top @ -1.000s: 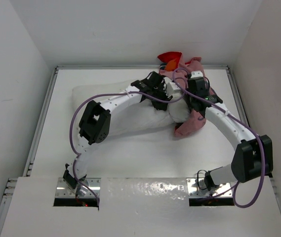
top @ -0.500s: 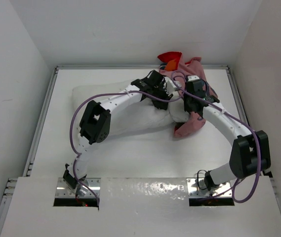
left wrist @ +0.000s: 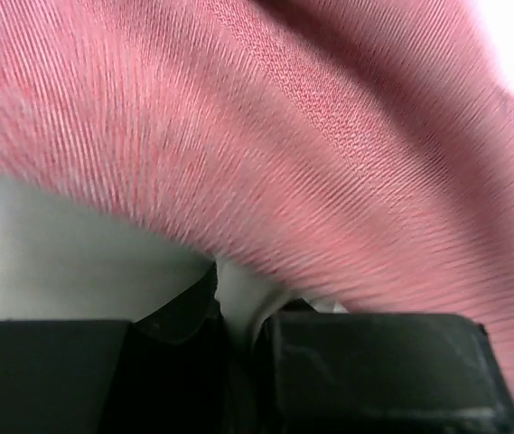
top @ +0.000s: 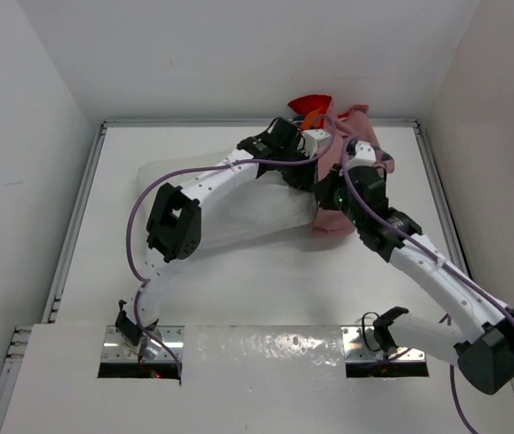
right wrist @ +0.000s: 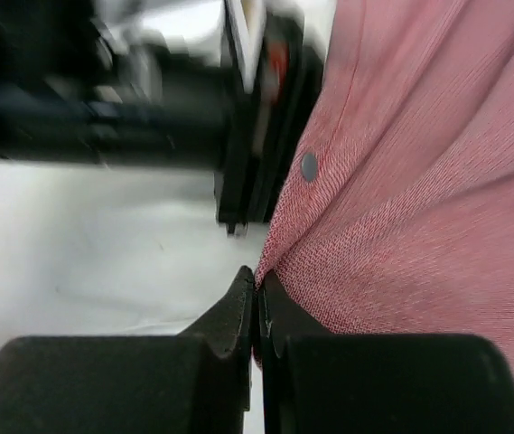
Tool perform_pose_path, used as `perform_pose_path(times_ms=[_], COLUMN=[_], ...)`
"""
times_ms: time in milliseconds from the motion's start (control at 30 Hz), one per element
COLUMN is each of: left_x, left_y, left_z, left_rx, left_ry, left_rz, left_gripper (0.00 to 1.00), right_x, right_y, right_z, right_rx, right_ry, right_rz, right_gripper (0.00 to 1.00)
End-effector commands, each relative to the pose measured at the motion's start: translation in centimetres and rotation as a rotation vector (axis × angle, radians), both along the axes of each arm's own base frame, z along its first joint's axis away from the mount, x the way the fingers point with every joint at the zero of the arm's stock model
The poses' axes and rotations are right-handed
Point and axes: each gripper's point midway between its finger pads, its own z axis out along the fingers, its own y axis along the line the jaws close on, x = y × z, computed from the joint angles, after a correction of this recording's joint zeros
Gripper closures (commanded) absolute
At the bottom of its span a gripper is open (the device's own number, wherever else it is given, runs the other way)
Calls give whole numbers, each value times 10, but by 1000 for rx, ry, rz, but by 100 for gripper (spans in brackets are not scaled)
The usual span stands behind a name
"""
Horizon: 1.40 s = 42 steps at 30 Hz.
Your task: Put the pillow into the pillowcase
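Observation:
The white pillow [top: 225,210] lies across the middle of the table, its right end under the pillowcase [top: 358,136]. The pillowcase is bunched at the back right, faded pink side out, with a red and orange part [top: 311,103] at the far edge. My left gripper [top: 308,172] is at the pillow's right end. In the left wrist view it [left wrist: 238,303] is shut on white pillow fabric [left wrist: 58,235], with pink cloth [left wrist: 311,136] draped over it. My right gripper [top: 333,197] is shut on the pillowcase's pink edge [right wrist: 419,199], seen close up [right wrist: 258,289] just beside the left gripper.
White walls close off the table on the left, back and right. The table's raised rim [top: 85,208] runs along the sides. Purple cables loop over both arms. The right arm's elbow [top: 496,348] sits low at the near right.
The right arm has swung its elbow down to the near right, and its gripper has drawn the pink pillowcase edge up and left. The left gripper has pushed slightly further back right.

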Motion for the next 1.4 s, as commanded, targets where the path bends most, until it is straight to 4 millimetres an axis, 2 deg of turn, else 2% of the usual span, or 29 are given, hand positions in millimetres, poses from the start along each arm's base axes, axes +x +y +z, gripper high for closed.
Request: perform_pose_path(times_ms=[0,67,100,167,200,233,267,333,367,400,467,500,567,600,700,733,767,800,867,933,967,1000,1033,1133,1167,1233,1267,1333,1367], left_x=[15,-2,-17,-29,-34,-34,-36,-34,-32,-25,-20,-5,9,17,36,41,52,60,84,101,101,103,102,129,154,171,177,177,177], left_y=[-27,-43,-48,-49,-43,-37,-24,-9,-2,16,44,66,100,115,142,144,147,153,160,178,172,177,175,213,248,277,295,303,303], left_z=[40,50,58,55,45,39,25,14,9,4,10,12,23,38,73,84,101,113,127,133,133,134,132,124,106,90,66,28,17], left_rx=[-230,-347,-405,-422,-384,-348,-256,-150,-93,22,165,265,399,421,454,447,432,423,386,349,289,261,226,179,96,23,107,194,201], left_ry=[46,111,175,222,225,215,182,122,97,39,-23,-85,-162,-198,-291,-316,-370,-403,-465,-478,-461,-443,-416,-365,-271,-191,-196,-185,-177], left_rz=[48,-55,-126,-172,-190,-193,-204,-209,-204,-183,-179,-123,-65,-30,54,75,124,169,263,329,305,302,295,404,488,553,582,551,540], left_gripper=[100,100,100,100,86,76,59,47,44,36,34,31,30,30,29,28,26,25,23,22,21,19,17,16,19,26,32,32,32], right_x=[-1,2,8,11,12,10,8,-2,-3,0,-6,-3,-4,0,12,19,26,34,49,67,75,79,85,88,87,85,82,83,82], right_y=[49,53,37,12,-10,-20,-29,-39,-41,-41,-46,-46,-55,-57,-63,-63,-65,-67,-68,-69,-68,-65,-61,-57,-58,-58,-57,-54,-53], right_z=[2,-13,-29,-53,-72,-78,-77,-87,-85,-74,-71,-55,-48,-36,-24,-31,-31,-24,-32,-23,-27,-27,-34,-52,-64,-73,-82,-88,-92], right_rx=[263,268,239,233,256,241,170,68,35,-16,-92,-102,-158,-163,-185,-199,-207,-203,-203,-186,-182,-177,-168,-136,-118,-93,-86,-76,-81], right_ry=[23,71,90,146,194,203,182,240,248,230,249,222,219,200,188,206,208,197,220,172,179,180,201,246,271,283,298,302,311], right_rz=[116,107,35,-43,-98,-120,-117,-117,-103,-68,-31,-26,-33,-44,-84,-92,-125,-151,-208,-251,-266,-267,-267,-285,-311,-334,-335,-326,-324], right_gripper=[100,100,100,100,100,100,94,77,69,53,42,38,32,32,34,37,46,52,66,67,65,65,66,67,67,67,66,66,67])
